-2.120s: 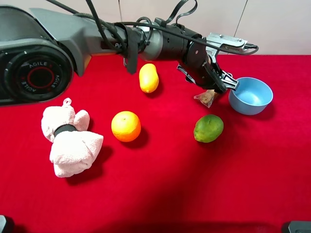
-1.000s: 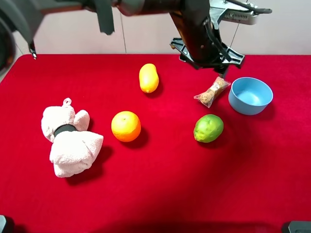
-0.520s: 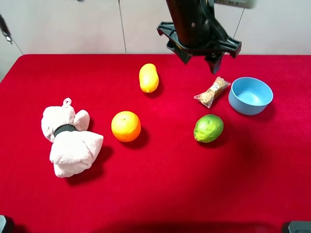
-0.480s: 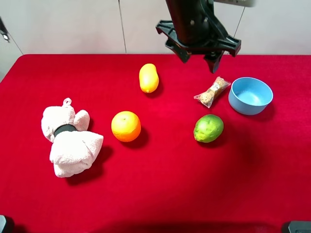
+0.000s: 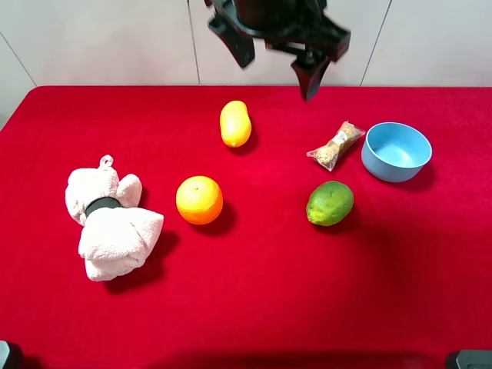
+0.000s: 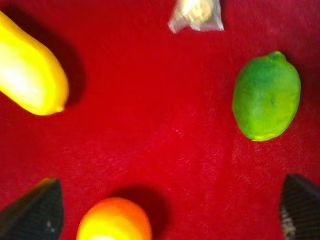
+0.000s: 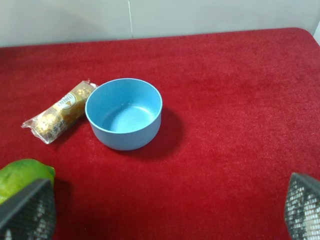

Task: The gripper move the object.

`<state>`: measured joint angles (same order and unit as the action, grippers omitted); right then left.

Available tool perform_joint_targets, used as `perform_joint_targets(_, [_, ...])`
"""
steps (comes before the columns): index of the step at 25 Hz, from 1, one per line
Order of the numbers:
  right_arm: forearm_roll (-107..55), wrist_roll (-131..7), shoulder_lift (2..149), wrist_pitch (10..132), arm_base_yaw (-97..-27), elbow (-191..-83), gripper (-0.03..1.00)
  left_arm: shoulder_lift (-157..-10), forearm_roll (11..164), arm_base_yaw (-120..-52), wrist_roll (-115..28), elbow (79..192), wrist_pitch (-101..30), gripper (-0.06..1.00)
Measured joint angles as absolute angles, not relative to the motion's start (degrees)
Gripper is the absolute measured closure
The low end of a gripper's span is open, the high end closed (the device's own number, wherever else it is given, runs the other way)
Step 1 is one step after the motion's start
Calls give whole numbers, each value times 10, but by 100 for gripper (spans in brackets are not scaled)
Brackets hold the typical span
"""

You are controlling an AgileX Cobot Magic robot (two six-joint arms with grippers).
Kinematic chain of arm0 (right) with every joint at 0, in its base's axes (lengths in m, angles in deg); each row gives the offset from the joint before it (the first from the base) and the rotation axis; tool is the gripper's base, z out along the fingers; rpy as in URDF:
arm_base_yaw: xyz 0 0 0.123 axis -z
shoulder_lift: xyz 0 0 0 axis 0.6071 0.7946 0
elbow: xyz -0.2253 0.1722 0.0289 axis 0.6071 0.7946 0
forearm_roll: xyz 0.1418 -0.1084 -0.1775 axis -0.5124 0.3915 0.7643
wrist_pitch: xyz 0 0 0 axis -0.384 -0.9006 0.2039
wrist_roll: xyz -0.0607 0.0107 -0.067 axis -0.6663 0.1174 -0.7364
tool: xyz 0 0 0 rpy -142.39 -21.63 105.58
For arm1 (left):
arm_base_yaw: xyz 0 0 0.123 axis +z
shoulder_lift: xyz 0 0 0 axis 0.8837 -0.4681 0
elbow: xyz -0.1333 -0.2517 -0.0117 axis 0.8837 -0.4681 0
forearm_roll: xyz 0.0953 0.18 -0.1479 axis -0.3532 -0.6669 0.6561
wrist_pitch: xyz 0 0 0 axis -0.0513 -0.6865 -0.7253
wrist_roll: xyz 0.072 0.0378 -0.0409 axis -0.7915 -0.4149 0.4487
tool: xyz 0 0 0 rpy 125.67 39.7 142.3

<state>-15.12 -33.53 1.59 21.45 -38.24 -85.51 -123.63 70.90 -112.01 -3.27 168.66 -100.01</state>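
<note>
The left gripper (image 5: 277,58) hangs high over the far edge of the red table (image 5: 254,292), its black jaws spread wide and holding nothing — in the left wrist view only the two fingertips (image 6: 32,212) show at the corners, far apart, with an orange on the cloth between them. The packet (image 5: 335,145) lies flat on the table, clear of the gripper, just beside the blue bowl (image 5: 396,151) on its left as the high camera sees it; whether the two touch cannot be told. A lime (image 5: 330,203) sits near the packet, toward the front. The yellow fruit (image 5: 235,123) lies under the gripper's other side, an orange (image 5: 199,200) nearer the front, and a pink towel bundle (image 5: 111,223) well apart at the left. The right gripper (image 7: 160,212) is also wide open — its fingertips frame the bowl and packet from a distance.
</note>
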Motion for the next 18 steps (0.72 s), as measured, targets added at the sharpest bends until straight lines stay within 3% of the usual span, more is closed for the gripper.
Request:
perform_joint_targets(5, [-151,-335,16,215,-382,-855,27,-1186,707,-1120,-52,1679,-1001,-3])
perform_joint_targets(18, [-151,-335,16,215,-382,-855,27,-1031,754,-1120,-112,1539,-1001,-4])
